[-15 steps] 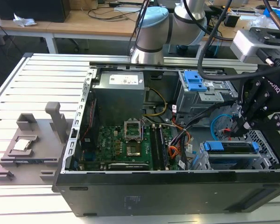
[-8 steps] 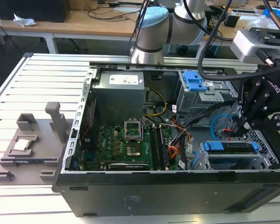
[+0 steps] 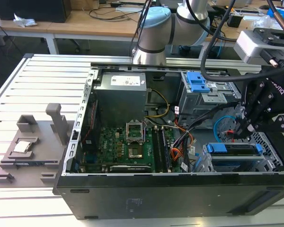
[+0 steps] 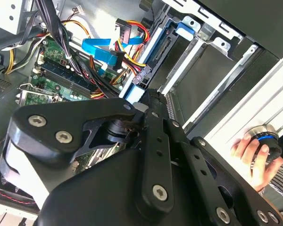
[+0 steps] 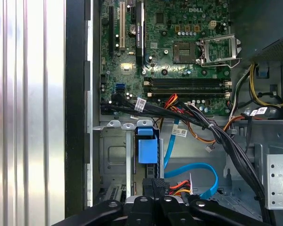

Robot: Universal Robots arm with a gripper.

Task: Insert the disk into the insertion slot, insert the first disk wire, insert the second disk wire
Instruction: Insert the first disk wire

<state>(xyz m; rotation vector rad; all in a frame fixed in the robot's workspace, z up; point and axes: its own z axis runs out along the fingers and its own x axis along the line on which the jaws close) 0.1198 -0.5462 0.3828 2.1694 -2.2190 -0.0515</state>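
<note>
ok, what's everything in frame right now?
table: 1, silver slats, under everything
case: 1, black, open, on the table
motherboard: 1, green, inside the case
power supply: 1, grey, beside the motherboard
latch cage: 1, grey with blue latch, beyond the slot
slot: 1, silver perforated, exterior view's right
disk: 1, blue caddy, in the slot
cable: 1, blue, looped beside the disk
fixture: 1, grey, exterior view's left of the case
knob: 1, blue-ringed, under the hand
hand: 1, a person's, on the knob
arm: 1, silver and pale blue, behind the case
gripper: 1, black, over the disk
</note>
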